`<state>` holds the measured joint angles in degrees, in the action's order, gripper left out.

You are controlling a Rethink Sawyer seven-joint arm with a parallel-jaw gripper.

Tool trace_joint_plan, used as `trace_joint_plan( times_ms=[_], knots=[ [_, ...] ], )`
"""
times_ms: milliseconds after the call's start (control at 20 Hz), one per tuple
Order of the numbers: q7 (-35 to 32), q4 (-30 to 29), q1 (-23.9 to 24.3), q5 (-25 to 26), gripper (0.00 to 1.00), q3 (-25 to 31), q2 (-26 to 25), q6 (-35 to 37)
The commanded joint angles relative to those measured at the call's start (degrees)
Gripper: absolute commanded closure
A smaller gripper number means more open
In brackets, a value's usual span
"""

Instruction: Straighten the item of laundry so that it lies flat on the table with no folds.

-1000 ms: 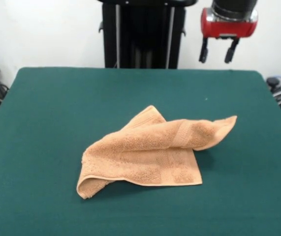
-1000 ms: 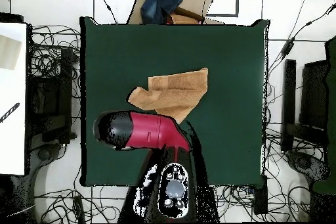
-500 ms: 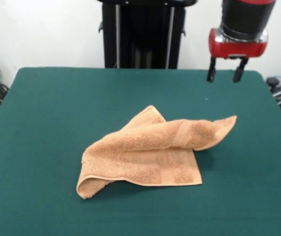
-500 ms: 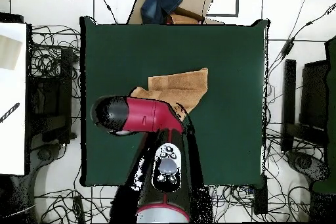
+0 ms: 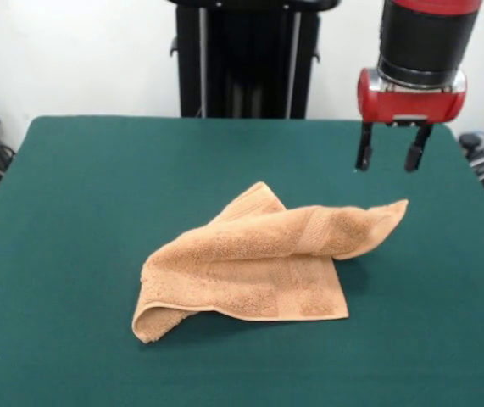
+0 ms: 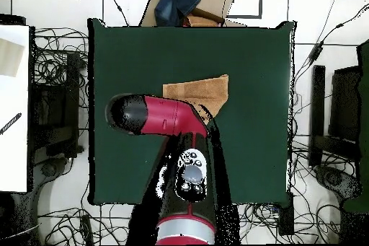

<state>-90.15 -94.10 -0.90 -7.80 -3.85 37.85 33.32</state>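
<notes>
You've got the gripper (image 5: 389, 158) empty w/ jaws apart, hanging just above the raised right corner of the towel (image 5: 258, 259), which lies rumpled & folded over itself mid-table (image 5: 97, 186), not touching it.

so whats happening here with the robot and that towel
A red and black arm holds its gripper above the green table, just over the raised corner of a peach-orange towel. The jaws are open and hold nothing. The towel lies crumpled: one part is folded across the rest and the near left corner is curled under, so it is not yet flat. In the overhead view the arm covers part of the towel.
</notes>
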Motion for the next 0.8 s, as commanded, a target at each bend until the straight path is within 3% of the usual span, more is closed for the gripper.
trace_joint_plan(
  times_ms=[50, 150, 250, 500, 800],
  knots=[
    [-17.3, 1.0, -3.7, -1.3, 0.00, -2.3, -1.3, -0.1],
    [-15.7, 1.4, -3.9, -0.3, 0.00, -2.9, -1.5, 3.2],
    [-15.6, 0.2, -4.5, -0.1, 0.00, -3.2, -0.7, -3.0],
    [-16.1, 0.7, -7.7, 0.9, 0.00, -6.9, 0.1, 2.7],
    [-17.5, 0.4, -10.7, -0.6, 0.00, -8.5, 0.6, 2.6]
  ],
)
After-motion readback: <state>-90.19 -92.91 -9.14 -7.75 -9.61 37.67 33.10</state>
